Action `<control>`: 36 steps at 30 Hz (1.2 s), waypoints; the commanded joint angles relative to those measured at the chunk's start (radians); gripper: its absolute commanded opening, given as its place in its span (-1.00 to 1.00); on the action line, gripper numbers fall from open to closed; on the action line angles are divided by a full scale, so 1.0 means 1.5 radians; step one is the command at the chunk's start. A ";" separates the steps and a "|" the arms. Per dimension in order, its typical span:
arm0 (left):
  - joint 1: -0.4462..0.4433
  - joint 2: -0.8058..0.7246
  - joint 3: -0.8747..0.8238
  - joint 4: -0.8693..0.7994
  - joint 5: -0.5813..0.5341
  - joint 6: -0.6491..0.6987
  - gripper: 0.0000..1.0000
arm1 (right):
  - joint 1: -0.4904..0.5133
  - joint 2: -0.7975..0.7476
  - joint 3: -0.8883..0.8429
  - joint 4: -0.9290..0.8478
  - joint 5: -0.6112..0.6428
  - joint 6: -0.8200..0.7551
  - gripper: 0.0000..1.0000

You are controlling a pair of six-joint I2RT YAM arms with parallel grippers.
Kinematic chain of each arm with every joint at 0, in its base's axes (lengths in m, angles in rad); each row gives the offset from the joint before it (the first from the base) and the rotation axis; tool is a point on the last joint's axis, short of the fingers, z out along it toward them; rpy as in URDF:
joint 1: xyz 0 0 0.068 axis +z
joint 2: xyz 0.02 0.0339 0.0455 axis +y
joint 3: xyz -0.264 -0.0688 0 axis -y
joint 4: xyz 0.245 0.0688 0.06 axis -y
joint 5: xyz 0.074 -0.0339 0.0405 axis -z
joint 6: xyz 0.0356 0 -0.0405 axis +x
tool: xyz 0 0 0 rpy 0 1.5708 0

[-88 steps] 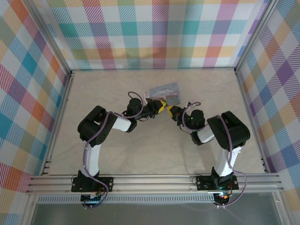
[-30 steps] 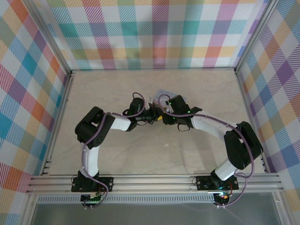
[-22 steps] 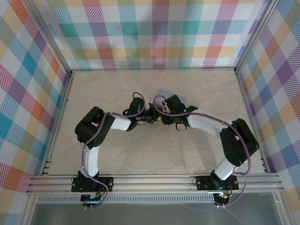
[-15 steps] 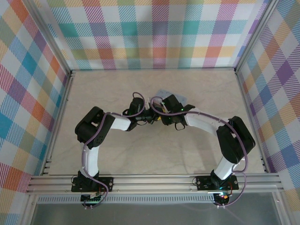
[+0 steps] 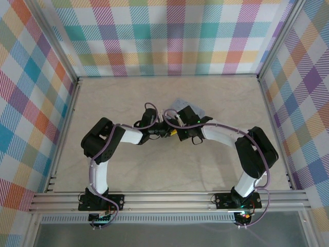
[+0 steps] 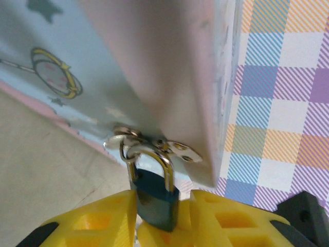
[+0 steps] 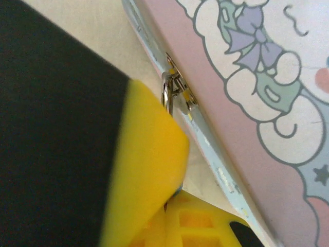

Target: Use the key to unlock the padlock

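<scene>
Padlock (image 6: 154,203) hangs between the jaws of your left gripper (image 6: 163,216), grip unclear; your right gripper (image 7: 172,198), clenched, sits just beside it.

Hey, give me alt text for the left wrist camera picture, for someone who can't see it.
A small dark blue padlock with a silver shackle is hooked through the hasp of a pale blue and pink tin, its body sitting between the two yellow fingers of the left end effector. A checked wall is behind on the right.
</scene>
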 commanded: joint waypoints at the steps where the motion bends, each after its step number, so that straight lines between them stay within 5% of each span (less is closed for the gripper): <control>1: 0.010 -0.044 -0.038 -0.009 -0.007 0.017 -0.33 | 0.004 0.010 -0.025 0.043 -0.041 0.010 -1.00; 8: 0.061 -0.123 -0.072 -0.097 -0.042 0.074 -0.32 | 0.004 0.002 -0.048 0.059 -0.062 -0.008 -1.00; 15: 0.110 -0.175 0.009 -0.273 -0.118 0.182 -0.30 | 0.005 0.003 -0.046 0.052 -0.057 -0.038 -1.00; 26: 0.117 -0.005 0.280 -0.453 -0.166 0.305 -0.29 | 0.005 0.005 -0.033 0.033 -0.041 -0.091 -1.00; 36: 0.109 0.078 0.318 -0.388 -0.062 0.260 -0.32 | 0.012 0.023 -0.008 0.060 -0.029 -0.163 -1.00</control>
